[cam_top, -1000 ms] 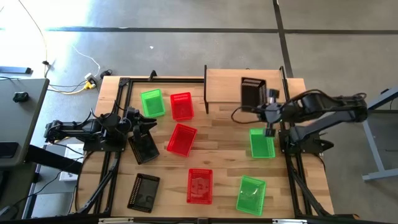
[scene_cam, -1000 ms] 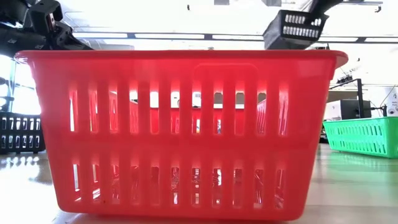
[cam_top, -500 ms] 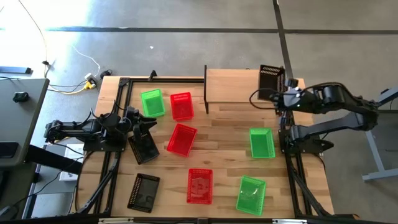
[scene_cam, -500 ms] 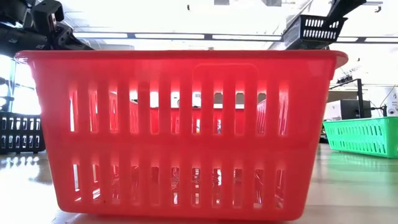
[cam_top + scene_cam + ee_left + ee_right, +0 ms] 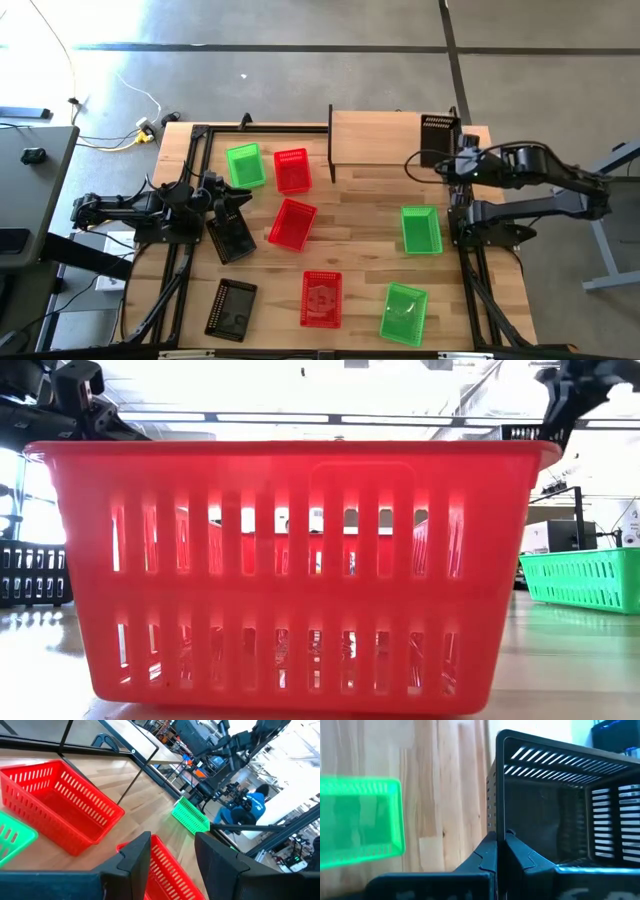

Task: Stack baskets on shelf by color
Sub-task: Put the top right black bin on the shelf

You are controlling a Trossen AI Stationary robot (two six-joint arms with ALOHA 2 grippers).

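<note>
Fingers of the right end effector [image 5: 500, 851] are pinched on the wall of a black basket [image 5: 438, 138], which is carried at the right end of the shelf [image 5: 375, 138]; whether it rests on the board cannot be told. The thin rim is gripped at one side only, so a tilt or slip is judged possible, and a release over the shelf's edge could send the basket off onto the bench [image 5: 360, 215]. The left end effector [image 5: 170, 851] is parked with its fingers spread, nothing between them, low over the bench's left side, near a second black basket [image 5: 231, 236]. Red baskets [image 5: 292, 223], green baskets [image 5: 421, 229] and a third black one [image 5: 232, 309] are left scattered on the bench, unsorted.
</note>
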